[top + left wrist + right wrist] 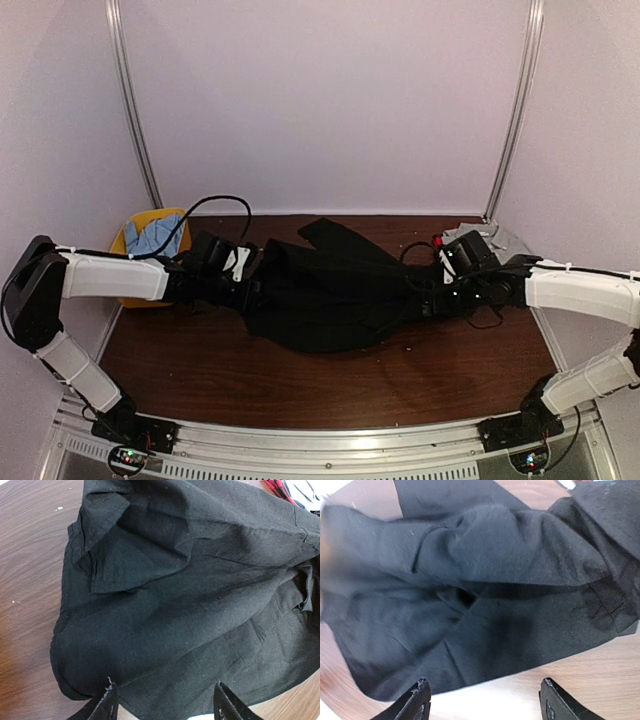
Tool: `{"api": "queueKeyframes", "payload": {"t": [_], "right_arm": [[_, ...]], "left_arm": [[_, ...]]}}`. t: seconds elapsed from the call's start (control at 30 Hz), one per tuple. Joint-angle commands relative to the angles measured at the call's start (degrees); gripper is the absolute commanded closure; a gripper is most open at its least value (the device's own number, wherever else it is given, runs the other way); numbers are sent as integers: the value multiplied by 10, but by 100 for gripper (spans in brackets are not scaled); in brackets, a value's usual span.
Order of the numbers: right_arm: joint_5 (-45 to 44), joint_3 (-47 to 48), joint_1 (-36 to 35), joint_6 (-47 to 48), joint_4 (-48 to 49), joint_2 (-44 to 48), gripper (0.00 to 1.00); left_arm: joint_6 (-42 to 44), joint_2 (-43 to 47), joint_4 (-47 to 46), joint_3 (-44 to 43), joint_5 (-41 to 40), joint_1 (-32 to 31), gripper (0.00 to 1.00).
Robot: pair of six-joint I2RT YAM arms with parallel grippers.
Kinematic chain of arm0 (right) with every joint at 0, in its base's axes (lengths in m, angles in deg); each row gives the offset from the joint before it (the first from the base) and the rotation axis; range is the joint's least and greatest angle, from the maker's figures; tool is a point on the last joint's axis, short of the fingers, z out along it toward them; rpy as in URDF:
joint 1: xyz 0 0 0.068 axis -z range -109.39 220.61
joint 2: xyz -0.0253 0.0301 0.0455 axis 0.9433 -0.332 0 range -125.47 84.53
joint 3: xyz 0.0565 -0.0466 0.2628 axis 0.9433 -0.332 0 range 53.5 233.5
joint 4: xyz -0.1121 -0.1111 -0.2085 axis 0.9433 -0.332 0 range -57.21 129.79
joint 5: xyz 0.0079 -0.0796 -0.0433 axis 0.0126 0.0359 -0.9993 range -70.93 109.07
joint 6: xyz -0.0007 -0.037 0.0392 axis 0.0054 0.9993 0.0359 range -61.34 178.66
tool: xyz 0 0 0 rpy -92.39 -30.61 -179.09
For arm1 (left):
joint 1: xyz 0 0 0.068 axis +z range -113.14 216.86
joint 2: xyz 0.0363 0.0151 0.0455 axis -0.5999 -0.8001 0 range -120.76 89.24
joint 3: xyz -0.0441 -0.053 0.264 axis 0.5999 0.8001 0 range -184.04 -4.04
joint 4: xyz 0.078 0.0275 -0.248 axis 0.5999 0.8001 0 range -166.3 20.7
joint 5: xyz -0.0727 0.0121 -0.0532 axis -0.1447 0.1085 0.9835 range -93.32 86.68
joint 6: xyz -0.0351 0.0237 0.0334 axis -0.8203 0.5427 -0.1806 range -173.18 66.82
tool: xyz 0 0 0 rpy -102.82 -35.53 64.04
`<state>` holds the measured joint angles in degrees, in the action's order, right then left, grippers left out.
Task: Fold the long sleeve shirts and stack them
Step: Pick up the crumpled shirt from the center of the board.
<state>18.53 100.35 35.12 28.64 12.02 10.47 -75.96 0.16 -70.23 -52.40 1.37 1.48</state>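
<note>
The black long sleeve shirt [330,290] lies crumpled across the middle of the brown table [250,380]. It fills the left wrist view [190,595] and most of the right wrist view [470,595]. My left gripper [252,288] is at the shirt's left edge, open, its fingertips [106,702] wide apart over the hem [165,707]. My right gripper [418,300] is at the shirt's right edge, open and empty [485,702], its fingertips [418,700] over bare table just short of the hem. The grey shirt [505,238] lies bunched in the back right corner, mostly hidden behind my right arm.
A yellow basket [128,240] holding a blue cloth [152,238] stands at the back left, by my left arm. A black cable [215,202] loops above the left wrist. A small red item [437,240] lies beside the grey shirt. White walls enclose the table on three sides.
</note>
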Motion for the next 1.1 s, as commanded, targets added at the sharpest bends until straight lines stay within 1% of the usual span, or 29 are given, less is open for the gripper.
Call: {"api": "queueKeyframes", "payload": {"t": [0.0,0.07,0.17,0.37,0.47,0.7,0.9,1.07], "right_arm": [[13,-57,3,-84,103,46,24],[-18,-72,5,-109,119,53,23],[-38,-92,19,-130,134,52,23],[-23,-137,51,-156,195,49,25],[3,-168,71,-168,242,47,27],[56,-193,96,-183,332,20,36],[85,-193,100,-189,375,-13,46],[88,-190,102,-191,400,-41,54]], "left_arm": [[5,14,-9,3,-10,-2,34],[5,15,-8,2,-9,-2,34],[5,17,-4,3,-10,-2,34],[4,21,1,5,-16,-2,34],[4,22,1,4,-16,-2,34],[5,19,2,3,-16,-2,34],[5,18,1,8,-20,-2,34],[5,19,0,10,-21,-2,34]]}}
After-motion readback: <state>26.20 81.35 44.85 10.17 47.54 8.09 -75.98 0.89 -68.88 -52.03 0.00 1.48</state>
